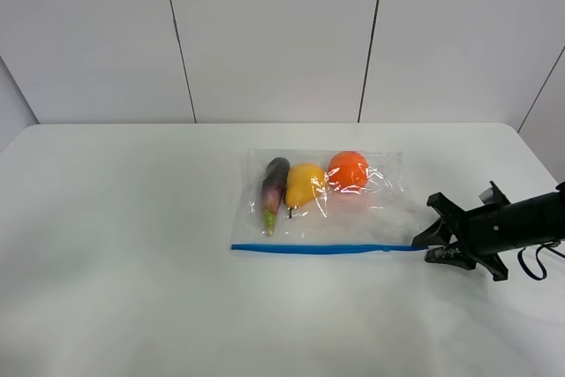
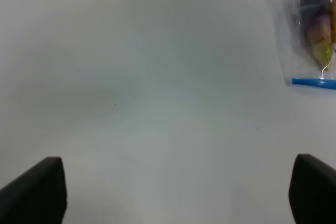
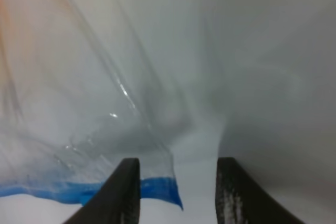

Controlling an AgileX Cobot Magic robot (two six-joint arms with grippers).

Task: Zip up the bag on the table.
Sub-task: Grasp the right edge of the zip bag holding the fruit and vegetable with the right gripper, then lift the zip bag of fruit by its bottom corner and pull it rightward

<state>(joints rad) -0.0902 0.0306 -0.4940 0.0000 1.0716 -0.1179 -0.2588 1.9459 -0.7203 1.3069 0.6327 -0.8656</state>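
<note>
The clear bag (image 1: 371, 214) lies flat on the white table (image 1: 132, 245), holding a purple eggplant (image 1: 274, 184), a yellow fruit (image 1: 305, 184) and an orange (image 1: 348, 169). Its blue zipper strip (image 1: 327, 249) runs along the near edge. My right gripper (image 1: 425, 245) is at the strip's right end. In the right wrist view its fingers (image 3: 125, 190) stand apart, with the strip's blue end (image 3: 160, 190) and the bag's corner between them, against one finger. My left gripper (image 2: 178, 192) is open over bare table, left of the bag's corner (image 2: 294, 51).
White wall panels (image 1: 274, 33) rise behind the table's far edge. The table's right edge lies close behind my right arm (image 1: 521, 222). Bare tabletop spreads to the left of the bag and in front of it.
</note>
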